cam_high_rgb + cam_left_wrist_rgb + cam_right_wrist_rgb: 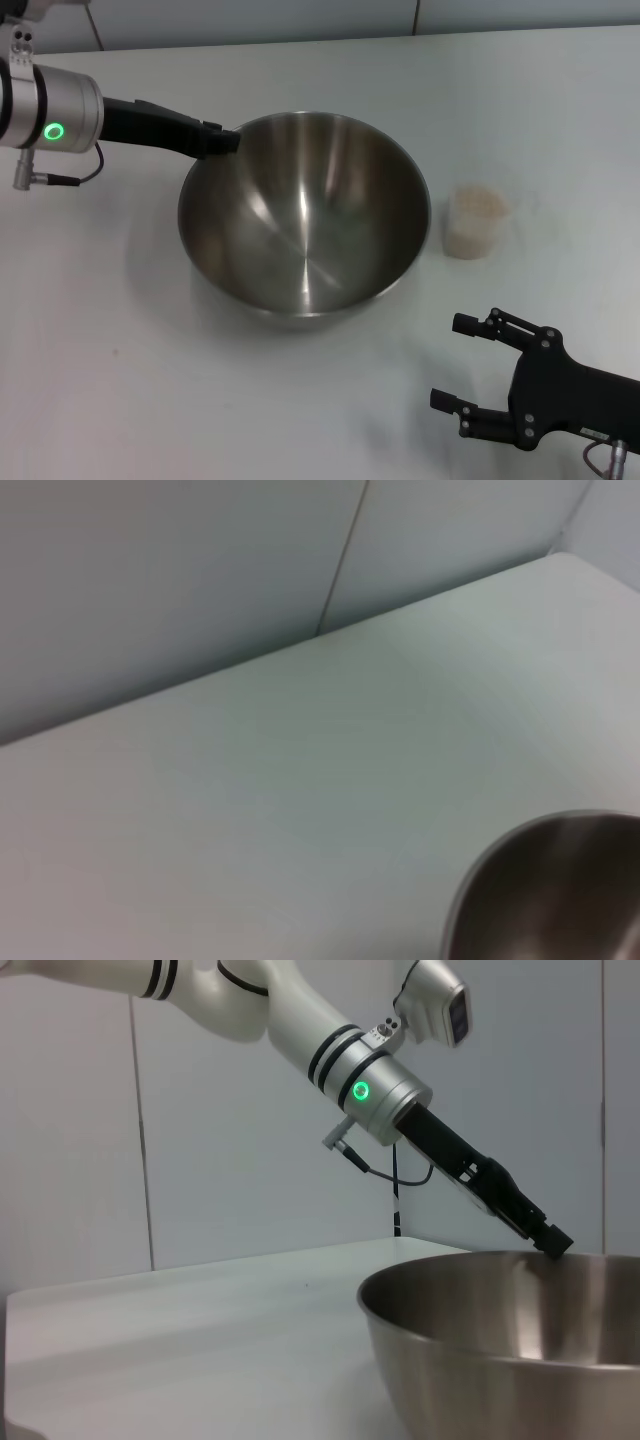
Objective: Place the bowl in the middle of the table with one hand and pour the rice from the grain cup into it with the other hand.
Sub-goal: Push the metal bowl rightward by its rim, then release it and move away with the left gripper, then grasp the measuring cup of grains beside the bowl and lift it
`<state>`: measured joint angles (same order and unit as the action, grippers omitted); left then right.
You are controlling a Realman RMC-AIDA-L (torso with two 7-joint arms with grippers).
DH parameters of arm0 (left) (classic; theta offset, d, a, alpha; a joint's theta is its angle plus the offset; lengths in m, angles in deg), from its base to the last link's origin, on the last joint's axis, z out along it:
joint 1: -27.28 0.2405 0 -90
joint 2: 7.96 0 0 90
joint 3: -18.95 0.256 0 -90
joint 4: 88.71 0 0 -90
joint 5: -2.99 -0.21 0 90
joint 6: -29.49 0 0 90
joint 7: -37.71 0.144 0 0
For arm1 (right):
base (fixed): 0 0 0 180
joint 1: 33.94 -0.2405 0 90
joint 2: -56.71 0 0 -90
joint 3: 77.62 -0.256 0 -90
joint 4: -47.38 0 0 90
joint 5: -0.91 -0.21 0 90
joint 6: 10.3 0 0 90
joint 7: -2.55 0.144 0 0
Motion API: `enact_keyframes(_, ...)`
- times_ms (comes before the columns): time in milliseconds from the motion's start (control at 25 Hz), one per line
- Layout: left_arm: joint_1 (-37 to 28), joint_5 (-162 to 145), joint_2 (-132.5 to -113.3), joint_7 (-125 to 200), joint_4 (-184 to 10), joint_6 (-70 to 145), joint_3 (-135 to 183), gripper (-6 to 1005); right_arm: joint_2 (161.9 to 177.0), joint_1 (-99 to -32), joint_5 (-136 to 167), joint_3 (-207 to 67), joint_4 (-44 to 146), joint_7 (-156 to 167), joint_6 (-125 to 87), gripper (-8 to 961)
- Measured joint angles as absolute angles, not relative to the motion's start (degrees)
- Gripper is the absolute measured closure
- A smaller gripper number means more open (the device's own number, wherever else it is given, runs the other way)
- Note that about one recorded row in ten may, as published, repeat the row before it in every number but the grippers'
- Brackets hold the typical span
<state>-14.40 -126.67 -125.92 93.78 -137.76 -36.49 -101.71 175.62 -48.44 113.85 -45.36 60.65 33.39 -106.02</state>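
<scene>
The steel bowl (300,230) stands on the white table (90,380) near its middle, with nothing inside. My left gripper (226,141) reaches in from the left and is opening at the bowl's far-left rim; the right wrist view shows the left gripper (550,1242) with its tip at the rim of the bowl (500,1340). A curved part of the bowl (560,890) shows in the left wrist view. The frosted grain cup (474,228) stands upright just right of the bowl, holding rice (478,200). My right gripper (452,362) hovers open, near the front right, short of the cup.
A wall (300,18) runs along the table's far edge. Bare tabletop lies left of and in front of the bowl.
</scene>
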Motion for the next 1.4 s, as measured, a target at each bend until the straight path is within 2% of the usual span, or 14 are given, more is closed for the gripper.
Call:
enact_keyframes(160, -13.7, -126.5, -125.92, 94.5, -140.5, -38.2, -101.9, 763, 175.62, -48.4, 113.8, -45.4, 60.7, 33.4, -106.0, 124)
enact_keyframes(320, -9.3, -121.9, -126.02, 99.5, -148.6, -41.3, -102.1, 664, 175.62, -48.4, 113.8, -45.4, 60.6, 33.4, -105.9, 124)
enact_keyframes(360, -7.8, -119.8, -126.08, 101.8, -150.4, -41.6, -101.8, 640, 175.62, -48.4, 113.9, -45.5, 60.6, 33.4, -105.9, 124)
enact_keyframes(400, -2.0, -110.9, -126.33, 111.3, -155.2, -41.9, -100.6, 615, 175.62, -48.4, 113.9, -45.5, 60.6, 33.4, -105.9, 124)
enact_keyframes(480, -0.9, -108.8, -126.36, 113.3, -155.7, -41.9, -100.3, 535, 175.62, -48.4, 113.9, -45.5, 60.6, 33.4, -105.8, 124)
enact_keyframes(520, 2.3, -103.0, -126.37, 120.1, -156.0, -42.1, -99.7, 495, 175.62, -48.4, 113.8, -45.6, 60.6, 33.4, -105.8, 124)
enact_keyframes(600, 7.0, -93.0, -126.29, 132.8, -153.1, -43.7, -99.4, 415, 175.62, -48.4, 113.7, -45.9, 60.6, 33.3, -105.7, 123)
enact_keyframes(680, 9.1, -87.5, -126.23, 141.1, -149.1, -45.5, -99.8, 354, 175.64, -48.3, 113.4, -46.2, 60.5, 33.0, -105.6, 123)
enact_keyframes(880, 10.8, -78.6, -126.06, 159.0, -131.5, -51.5, -105.9, 203, 175.79, -47.9, 113.3, -50.5, 58.9, 30.7, -105.5, 123)
enact_keyframes(920, 10.8, -78.6, -126.06, 159.0, -131.5, -51.5, -105.9, 184, 175.83, -47.6, 113.3, -52.3, 58.1, 29.2, -105.5, 123)
enact_keyframes(960, 10.7, -77.6, -126.01, 167.8, -122.9, -55.2, -110.4, 165, 175.85, -47.3, 113.3, -54.6, 56.8, 27.0, -105.5, 123)
enact_keyframes(1120, 11.4, -77.5, -126.06, 175.1, -115.3, -56.8, -114.6, 168, 175.90, -46.0, 113.2, -61.4, 53.2, 20.8, -105.3, 123)
enact_keyframes(1400, 14.7, -77.4, -126.08, 176.1, -113.6, -56.6, -115.1, 170, 176.15, -43.3, 113.2, -74.1, 50.0, 18.6, -104.2, 124)
